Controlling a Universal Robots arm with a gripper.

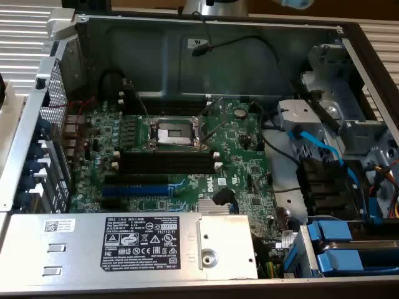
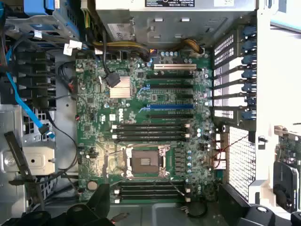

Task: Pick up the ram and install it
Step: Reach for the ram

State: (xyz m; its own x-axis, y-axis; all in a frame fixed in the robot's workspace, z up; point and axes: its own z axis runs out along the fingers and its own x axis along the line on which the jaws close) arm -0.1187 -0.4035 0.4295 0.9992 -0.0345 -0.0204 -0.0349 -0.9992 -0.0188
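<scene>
Gripper [image 2: 178,209] is nearest the wrist camera. Its dark fingers [image 2: 101,200] are spread as wide as they go with nothing between them, and it hangs over the open computer case.

CPU socket [image 2: 145,162] sits just beyond the fingers, square and metal-framed, on the green motherboard [image 2: 94,122].

Black memory slots [image 2: 150,132] flank the socket, one pair on each side. All four are bare, with white clips at the ends.

Past the slot pair on the socket's far side come the blue expansion slot [image 2: 171,107] and a small finned heatsink [image 2: 120,87].

Ram [image 2: 288,143]: no loose stick can be made out. The wrist view takes in a green circuit board with a big black housing outside the case, beyond the perforated rear wall [image 2: 240,155] from the socket. The frame edge cuts it off in part. It is not in the gripper and is well apart from the slots.

The exterior view adds other things. The silver power supply [image 1: 143,240] is nearest that camera, label up, on the blue-slot side of the socket. Blue drive caddies [image 1: 330,240] and a blue cable [image 1: 324,146] sit to the exterior view's right of the socket. Farthest from that camera is the grey case wall [image 1: 156,56], where a loose black cable [image 1: 249,43] hangs.
</scene>
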